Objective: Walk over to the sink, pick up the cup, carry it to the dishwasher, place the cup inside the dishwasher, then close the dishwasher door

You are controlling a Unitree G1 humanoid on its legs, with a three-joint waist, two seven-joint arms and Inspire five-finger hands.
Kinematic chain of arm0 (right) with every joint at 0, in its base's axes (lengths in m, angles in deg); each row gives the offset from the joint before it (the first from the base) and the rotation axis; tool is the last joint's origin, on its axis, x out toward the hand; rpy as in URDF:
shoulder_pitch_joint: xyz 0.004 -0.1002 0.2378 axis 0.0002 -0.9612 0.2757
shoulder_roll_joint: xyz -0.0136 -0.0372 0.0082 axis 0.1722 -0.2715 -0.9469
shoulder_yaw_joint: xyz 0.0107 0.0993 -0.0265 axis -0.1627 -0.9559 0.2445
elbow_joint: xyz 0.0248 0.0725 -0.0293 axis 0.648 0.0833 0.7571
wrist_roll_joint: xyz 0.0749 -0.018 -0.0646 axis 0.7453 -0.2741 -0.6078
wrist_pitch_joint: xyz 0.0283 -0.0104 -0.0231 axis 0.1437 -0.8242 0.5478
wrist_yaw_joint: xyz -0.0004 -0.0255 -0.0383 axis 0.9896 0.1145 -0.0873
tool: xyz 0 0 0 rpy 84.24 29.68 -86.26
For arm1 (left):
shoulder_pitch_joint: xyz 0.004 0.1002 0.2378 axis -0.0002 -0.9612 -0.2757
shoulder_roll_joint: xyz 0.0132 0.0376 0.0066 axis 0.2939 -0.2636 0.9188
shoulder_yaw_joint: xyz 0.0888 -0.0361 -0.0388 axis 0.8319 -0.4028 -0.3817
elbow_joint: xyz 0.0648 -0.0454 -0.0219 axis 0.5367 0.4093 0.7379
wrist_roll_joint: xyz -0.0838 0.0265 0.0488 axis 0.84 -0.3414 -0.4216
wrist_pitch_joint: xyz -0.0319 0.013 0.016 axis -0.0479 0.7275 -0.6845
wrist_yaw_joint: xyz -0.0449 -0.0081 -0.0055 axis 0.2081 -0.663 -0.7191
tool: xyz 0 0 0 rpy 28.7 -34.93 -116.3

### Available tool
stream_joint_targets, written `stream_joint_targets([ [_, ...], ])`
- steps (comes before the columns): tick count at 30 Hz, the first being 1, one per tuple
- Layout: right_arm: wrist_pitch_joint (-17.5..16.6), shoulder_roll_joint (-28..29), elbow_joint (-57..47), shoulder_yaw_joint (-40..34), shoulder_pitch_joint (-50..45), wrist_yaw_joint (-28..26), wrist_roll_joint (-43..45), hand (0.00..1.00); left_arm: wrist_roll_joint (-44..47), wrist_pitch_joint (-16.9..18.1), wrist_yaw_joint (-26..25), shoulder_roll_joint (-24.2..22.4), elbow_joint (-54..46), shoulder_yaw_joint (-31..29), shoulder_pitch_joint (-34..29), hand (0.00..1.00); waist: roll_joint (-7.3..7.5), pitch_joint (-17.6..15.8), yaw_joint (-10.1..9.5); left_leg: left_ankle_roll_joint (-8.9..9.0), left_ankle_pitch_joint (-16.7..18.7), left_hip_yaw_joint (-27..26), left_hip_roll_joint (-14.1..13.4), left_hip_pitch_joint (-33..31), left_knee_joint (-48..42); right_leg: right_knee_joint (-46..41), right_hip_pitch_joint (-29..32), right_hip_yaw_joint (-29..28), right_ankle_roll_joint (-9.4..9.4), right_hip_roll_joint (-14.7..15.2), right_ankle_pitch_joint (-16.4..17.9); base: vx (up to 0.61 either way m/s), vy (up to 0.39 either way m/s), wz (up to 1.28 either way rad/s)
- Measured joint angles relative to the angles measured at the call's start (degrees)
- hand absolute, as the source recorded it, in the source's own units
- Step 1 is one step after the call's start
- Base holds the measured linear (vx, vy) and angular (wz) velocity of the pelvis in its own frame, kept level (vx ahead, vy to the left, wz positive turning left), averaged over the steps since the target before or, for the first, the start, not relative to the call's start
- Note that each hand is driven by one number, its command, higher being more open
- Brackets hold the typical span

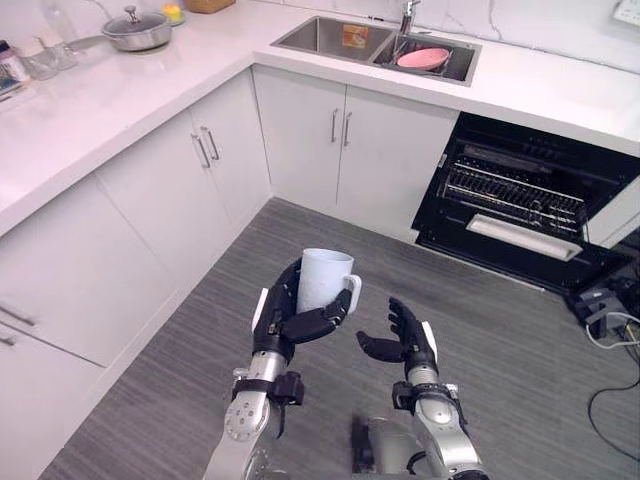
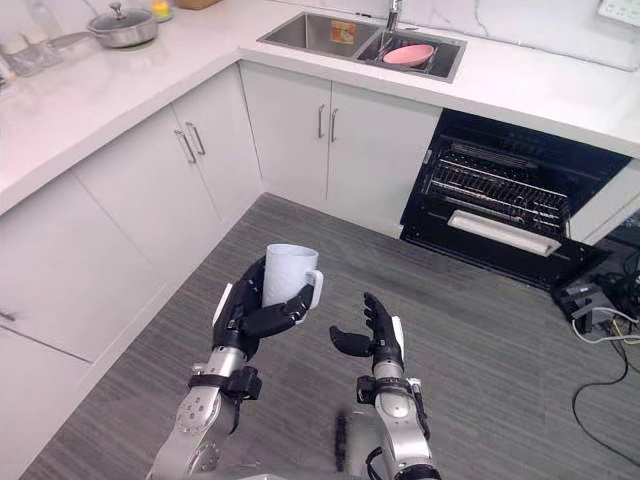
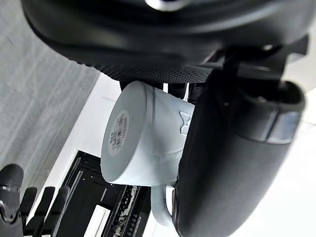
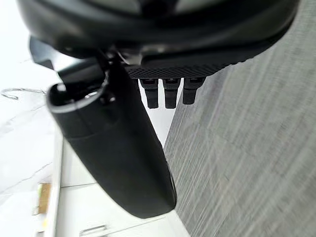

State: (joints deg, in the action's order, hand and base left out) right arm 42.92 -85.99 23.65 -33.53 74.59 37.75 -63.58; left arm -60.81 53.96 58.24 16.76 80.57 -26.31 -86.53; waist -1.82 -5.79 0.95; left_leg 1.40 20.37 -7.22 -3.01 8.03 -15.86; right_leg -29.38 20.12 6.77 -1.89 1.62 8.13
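Gripping smooth white cylindrical cup (image 1: 325, 278), left hand (image 1: 287, 325); right hand (image 1: 410, 345) loose, unclenched.

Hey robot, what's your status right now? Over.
Left hand shut on white cup, cup upright. Right hand open, empty. Dishwasher ahead to the right, door open, grey floor between.

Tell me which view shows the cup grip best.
Left wrist view: the cup sits close up, base, label and handle visible, left hand thumb curled across its side. Both eye views show it smaller, upright in that hand. Right wrist view faces floor and cabinets.
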Motion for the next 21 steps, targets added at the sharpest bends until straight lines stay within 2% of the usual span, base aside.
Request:
stream_joint_targets([
  [1, 0.1, -0.3, -0.2, 0.0, -0.5, 0.1, 0.0, 0.9, 0.0, 0.0, 0.0, -0.6, 0.5, -0.1, 0.2, 0.3, -0.52, -0.3, 0.3, 1.91, -1.5, 0.4, -0.7, -0.7, -4.4, 1.2, -2.6, 1.2, -0.5, -0.2, 0.9, 0.53, -0.121, 0.3],
  [2, 0.4, -0.5, -1.7, 0.1, -2.1, 0.1, 0.0, 0.9, 0.0, -0.2, 0.0, -1.5, 0.6, -0.3, -0.1, 0.3, -0.69, -0.5, -0.08, 3.2, -4.1, 0.3, -2.0, -3.7, -15.2, 3.8, -6.9, 1.6, -0.91, -0.8, 1.4, 0.63, -0.147, 0.33],
  [3, 0.5, -0.5, -4.1, 0.3, -4.1, 0.2, 0.0, 0.9, 0.0, -0.2, 0.0, -2.4, 0.4, -0.6, -0.4, 0.3, -0.9, -0.8, -0.39, 3.9, -8.4, 0.3, -3.6, -7.4, -26.0, 6.3, -10.9, 1.9, -1.04, -1.1, 1.6, 0.5, -0.103, 0.14],
  [4, 0.5, -0.5, -6.9, 0.6, -5.9, 0.4, 0.1, 0.9, 0.0, -0.1, 0.1, -2.8, 0.0, -1.0, -0.8, 0.3, -1.08, -0.8, -1.1, 4.12, -10.0, -0.4, -5.4, -10.8, -35.1, 8.7, -14.6, 1.6, -1.24, -1.4, 1.9, 0.53, -0.063, -0.1],
  [5, 0.4, -0.1, -9.5, 0.9, -6.6, 0.5, 0.1, 0.9, 0.0, 0.0, 0.1, -3.5, -1.3, -1.5, -1.6, 0.3, -1.24, -0.7, -1.78, 3.58, -8.9, -2.4, -7.9, -14.7, -42.7, 11.8, -18.5, 1.0, -1.32, -1.9, 2.0, 0.4, -0.023, -0.26],
  [6, -0.1, 0.2, -10.9, 1.1, -6.5, 0.5, 0.1, 0.9, 0.0, 0.1, 0.1, -3.5, -2.4, -1.9, -1.8, 0.3, -1.1, -0.7, -2.1, 2.66, -7.7, -3.8, -9.4, -17.6, -45.0, 13.7, -20.4, 0.3, -1.21, -1.9, 2.1, 0.38, -0.003, -0.33],
  [7, -0.4, 0.3, -11.8, 1.1, -6.3, 0.6, 0.1, 0.9, 0.1, 0.1, 0.2, -3.5, -3.3, -2.0, -2.0, 0.3, -0.94, -0.8, -2.6, 1.95, -6.7, -4.5, -10.3, -19.6, -45.2, 14.7, -21.4, -0.5, -1.01, -1.8, 2.4, 0.33, 0.082, -0.41],
  [8, -1.1, 0.3, -12.6, 1.0, -5.5, 0.8, 0.2, 0.9, 0.1, 0.8, 0.4, -3.6, -4.2, -2.2, -2.2, 0.3, -1.19, -0.7, -3.57, 0.96, -4.4, -4.6, -11.3, -23.9, -42.4, 16.4, -23.2, -2.0, 0.44, -1.3, 3.2, 0.32, 0.119, -0.4],
  [9, -1.1, 0.3, -12.3, 0.9, -5.1, 0.8, 0.3, 0.9, 0.1, 0.8, 0.5, -3.7, -4.2, -2.3, -2.3, 0.3, -1.23, -0.6, -3.89, 0.85, -3.8, -4.3, -11.2, -25.0, -40.1, 16.8, -23.9, -2.6, 0.86, -0.9, 3.5, 0.32, 0.156, -0.46],
  [10, -1.1, 0.3, -11.5, 0.6, -4.4, 0.8, 0.6, 0.9, 0.1, 0.8, 0.6, -3.7, -3.9, -2.6, -2.4, 0.3, -0.93, -0.8, -4.38, 0.47, -3.4, -3.8, -10.3, -25.8, -34.7, 16.9, -24.9, -3.5, 1.79, 0.2, 4.2, 0.24, 0.191, -0.36],
  [11, -1.1, 0.2, -10.3, -0.1, -3.7, 0.9, 0.6, 0.9, 0.0, 0.8, 0.7, -3.8, -3.5, -2.8, -2.6, 0.3, -0.86, -0.7, -4.49, 1.14, -4.0, -1.3, -7.6, -26.5, -24.5, 16.7, -25.6, -4.5, 3.43, 2.0, 5.6, 0.31, 0.28, -0.39],
  [12, -1.2, 0.0, -9.2, -0.7, -3.1, 1.0, 0.6, 0.9, 0.0, 0.8, 0.8, -4.1, -3.3, -3.1, -2.7, 0.3, -1.13, -0.6, -4.5, 1.83, -5.8, 1.7, -5.5, -26.4, -15.6, 16.3, -25.9, -5.4, 4.78, 3.0, 6.6, 0.38, 0.386, -0.49],
  [13, -1.1, -0.6, -6.9, -1.2, -2.5, 1.2, 0.7, 0.9, 0.0, 0.8, 0.8, -4.2, -2.9, -3.8, -3.0, 0.3, -1.67, -0.2, -4.7, 2.32, -13.9, 3.5, -4.0, -24.6, -9.2, 15.7, -26.2, -7.1, 6.51, 3.8, 8.2, 0.42, 0.402, -0.4],
  [14, -0.3, 0.3, -4.6, -1.1, -1.9, 1.5, 0.9, 0.9, 0.0, 0.8, 0.3, -3.6, -2.1, -5.0, -2.8, 0.3, 0.72, -0.1, -4.25, 1.18, -13.6, 2.0, -1.8, -23.4, -8.4, 17.0, -27.0, -9.9, 5.97, 5.9, 8.1, 0.37, 0.324, -0.25],
  [15, -0.3, 0.5, -4.6, -1.1, -1.9, 1.6, 1.2, 0.9, 0.0, 0.8, -0.2, -3.6, -2.0, -5.6, -2.6, 0.3, 1.25, -0.2, -3.82, 0.4, -12.9, 1.8, -1.2, -23.7, -9.3, 17.7, -27.1, -10.6, 5.81, 6.3, 7.8, 0.38, 0.265, 0.05],
  [17, -0.3, 0.6, -4.8, -1.2, -1.6, 1.7, 1.8, 0.9, 0.1, 0.7, -1.1, -3.1, -1.9, -7.1, -2.0, 0.3, 1.78, -0.4, -3.39, -1.79, -9.4, 1.3, -0.6, -25.5, -14.2, 17.9, -27.4, -12.0, 6.54, 7.2, 7.1, 0.34, 0.232, -0.05],
  [18, -0.3, 0.6, -5.3, -1.3, -1.8, 1.7, 1.7, 0.9, 0.0, 0.6, -1.7, -2.7, -1.9, -7.2, -2.1, 0.3, 1.83, -0.4, -3.48, -2.28, -8.1, 0.7, -0.4, -25.1, -15.1, 16.6, -27.1, -12.9, 6.92, 7.5, 6.9, 0.35, 0.229, -0.38],
  [19, -0.3, 0.8, -6.2, -1.6, -2.0, 1.7, 1.8, 0.9, 0.0, 0.5, -1.9, -2.0, -2.0, -7.3, -2.4, 0.3, 1.7, -0.4, -3.42, -1.72, -6.1, -0.6, -0.6, -23.0, -14.0, 10.9, -25.0, -13.5, 7.27, 7.4, 6.9, 0.27, 0.163, -0.48],
  [20, -0.3, 1.0, -6.5, -1.7, -1.9, 1.7, 1.8, 0.9, 0.0, 0.5, -2.0, -1.7, -2.0, -7.4, -2.4, 0.3, 1.9, -0.6, -3.48, -1.79, -5.7, -1.6, -0.8, -21.7, -13.2, 5.7, -22.6, -13.8, 8.46, 7.5, 6.8, 0.31, 0.17, -0.77],
  [21, -0.3, 1.7, -7.1, -1.7, -1.6, 1.6, 1.8, 0.9, 0.0, 0.5, -2.3, -0.8, -2.3, -7.7, -2.5, 0.3, 2.67, -1.0, -3.52, -2.21, -5.3, -4.1, -0.8, -18.2, -10.8, -6.0, -17.2, -14.1, 12.95, 8.1, 5.1, 0.19, 0.09, -0.78],
])
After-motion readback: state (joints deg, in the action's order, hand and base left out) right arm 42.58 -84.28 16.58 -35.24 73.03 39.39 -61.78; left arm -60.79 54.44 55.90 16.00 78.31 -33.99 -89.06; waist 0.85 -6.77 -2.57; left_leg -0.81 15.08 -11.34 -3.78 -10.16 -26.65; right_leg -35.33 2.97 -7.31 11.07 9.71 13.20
